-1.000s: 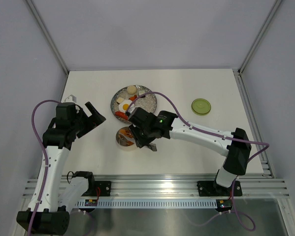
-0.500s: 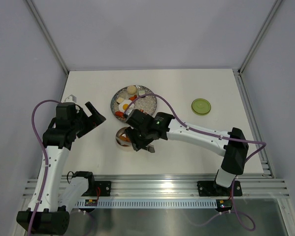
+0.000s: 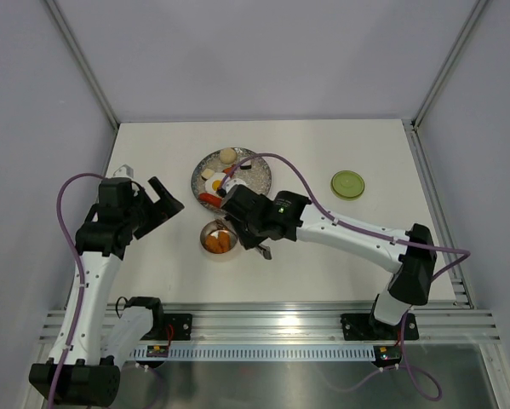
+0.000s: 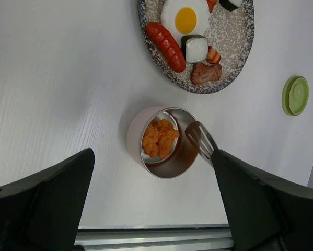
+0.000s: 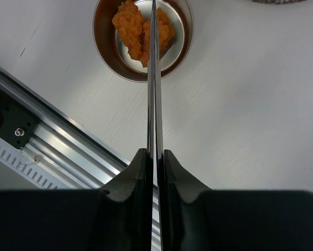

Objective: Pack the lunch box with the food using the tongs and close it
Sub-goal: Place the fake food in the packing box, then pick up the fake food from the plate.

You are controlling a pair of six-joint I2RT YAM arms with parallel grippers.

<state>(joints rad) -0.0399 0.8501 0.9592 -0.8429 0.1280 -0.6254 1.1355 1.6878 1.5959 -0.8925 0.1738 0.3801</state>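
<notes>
The lunch box (image 3: 218,239) is a small steel bowl near the table's front, with orange food (image 5: 142,29) lying in it. My right gripper (image 5: 155,154) is shut on the tongs (image 5: 153,78), whose slim arms are pressed together and point over the bowl. The tongs' flat tip (image 4: 200,139) hangs at the lunch box's right rim with nothing in it. More food sits on the speckled plate (image 3: 259,180): a fried egg (image 4: 185,18), a sausage (image 4: 165,39) and a roll (image 4: 196,48). My left gripper (image 3: 163,204) stands open left of the bowl, holding nothing.
The light-green lid (image 3: 347,184) lies flat on the table to the right of the plate. An aluminium rail (image 5: 46,138) runs along the near table edge just below the bowl. Grey walls close in the table on three sides.
The right gripper has barely moved, and the tongs' arms have closed together. The orange food now shows in the bowl. The left arm has not moved.
</notes>
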